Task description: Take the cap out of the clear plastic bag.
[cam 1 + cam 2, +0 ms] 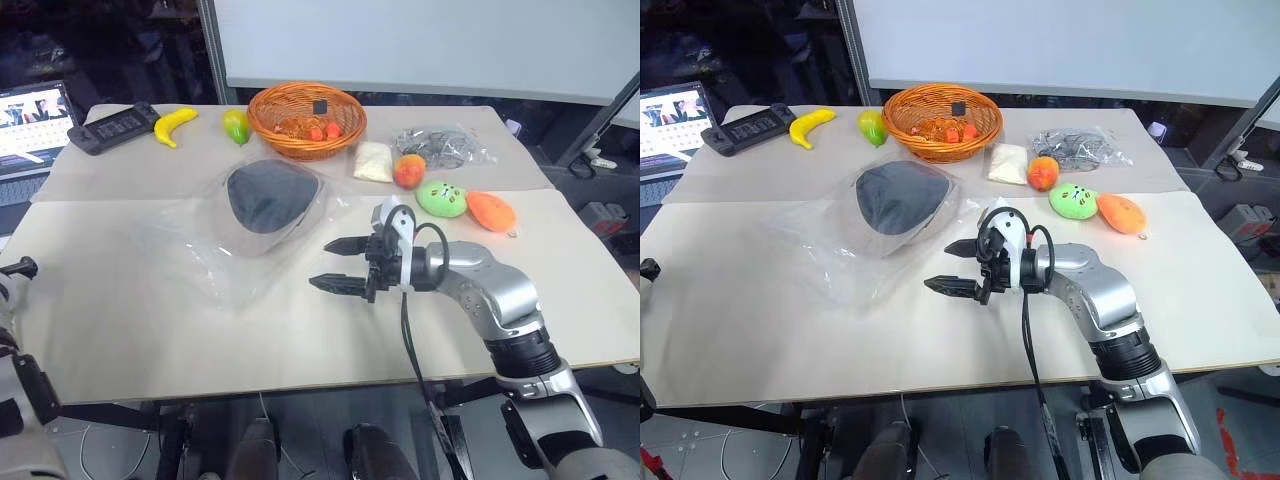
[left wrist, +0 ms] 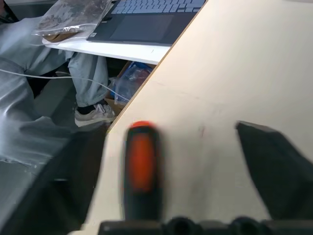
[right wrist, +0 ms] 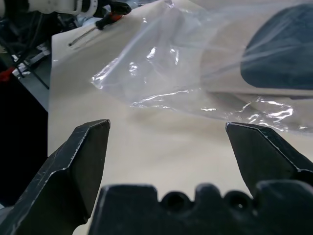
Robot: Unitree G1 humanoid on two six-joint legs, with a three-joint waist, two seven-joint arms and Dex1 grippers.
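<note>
The cap (image 1: 265, 195) lies dark grey lining up inside the clear plastic bag (image 1: 190, 245), which is spread flat on the beige table left of centre. My right gripper (image 1: 320, 264) hovers just right of the bag's near right edge, pointing left at it, open and empty. In the right wrist view the bag (image 3: 161, 63) and cap (image 3: 283, 54) lie beyond the spread fingers (image 3: 83, 161). My left gripper (image 2: 205, 166) is open over the table's left edge (image 2: 146, 88), with an orange-and-black screwdriver handle between the fingers.
At the back stand an orange wicker basket (image 1: 305, 120), a banana (image 1: 175, 125), a green fruit (image 1: 236, 126), a black handheld device (image 1: 112, 128) and a laptop (image 1: 30, 115). Right of the bag lie a white pouch (image 1: 373, 161), a peach (image 1: 409, 171), two plush toys (image 1: 441, 198) and a small clear bag (image 1: 440, 145).
</note>
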